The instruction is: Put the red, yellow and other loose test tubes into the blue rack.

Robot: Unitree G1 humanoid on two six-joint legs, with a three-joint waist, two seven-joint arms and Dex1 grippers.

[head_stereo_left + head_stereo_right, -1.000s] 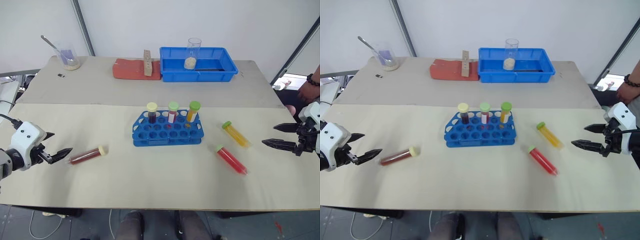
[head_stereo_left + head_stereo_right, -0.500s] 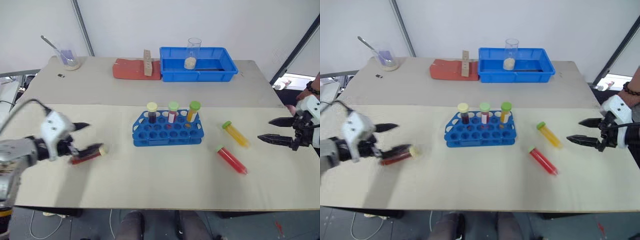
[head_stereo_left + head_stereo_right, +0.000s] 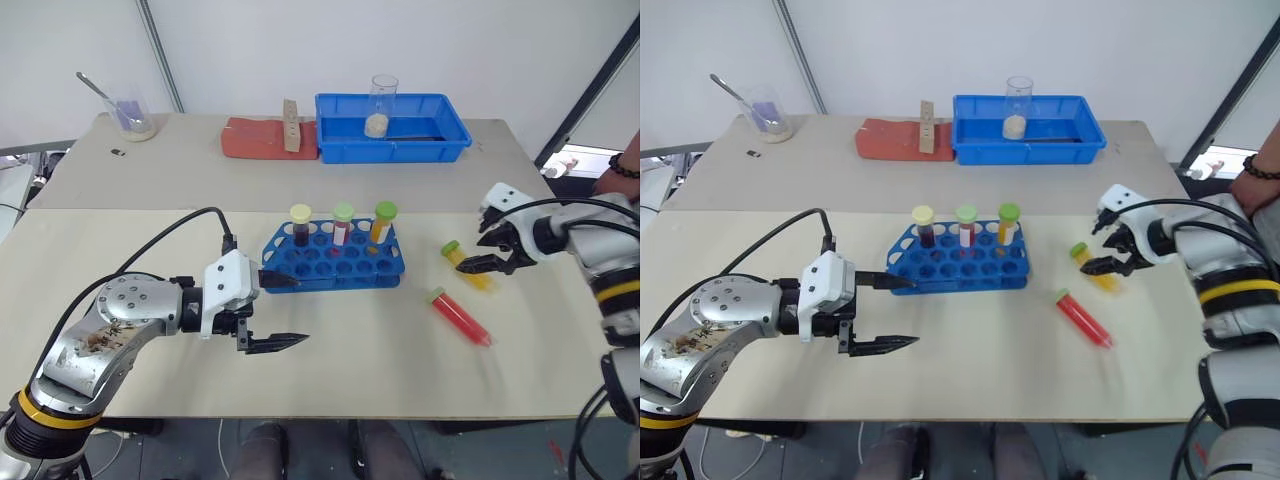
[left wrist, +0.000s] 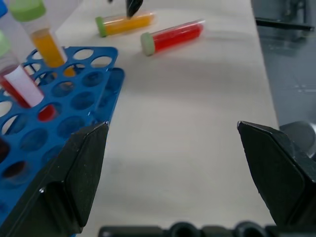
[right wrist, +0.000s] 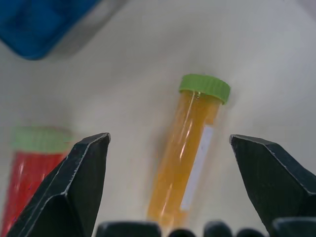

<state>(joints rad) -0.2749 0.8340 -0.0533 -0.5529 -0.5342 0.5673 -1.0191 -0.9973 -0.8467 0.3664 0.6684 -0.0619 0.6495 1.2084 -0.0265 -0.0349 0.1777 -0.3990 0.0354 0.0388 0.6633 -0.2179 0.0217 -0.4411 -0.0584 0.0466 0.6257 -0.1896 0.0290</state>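
The left tool (image 3: 275,312) is nearest, low over the desk (image 3: 330,370) just beside the rack's (image 3: 333,262) left front corner; it is open wide, one finger by the rack's left edge, the other over bare desk in front of it, nothing between them. The dark red tube cannot be seen around this tool.

The rack sits mid-desk with three capped tubes upright in its back row: dark red (image 3: 302,226) with a pale yellow cap, a labelled one (image 3: 343,226) with a green cap, and orange (image 3: 382,222) with a green cap.

Right of the rack, the red tube (image 3: 461,316) lies flat on the desk, green cap toward the rack. Just beyond it, also right of the rack, the yellow tube (image 3: 466,266) lies flat with its green cap toward the rack. The right tool (image 3: 484,249) hangs over this tube, open, its fingers straddling the tube in the right wrist view and not closed on it.

Behind the rack stand a red pad (image 3: 257,139) with a small block (image 3: 290,118), a blue tray (image 3: 392,146) holding a beaker (image 3: 379,104), and far left a glass (image 3: 133,116) with a spoon. A person's wrist (image 3: 620,170) shows far right of the rack.
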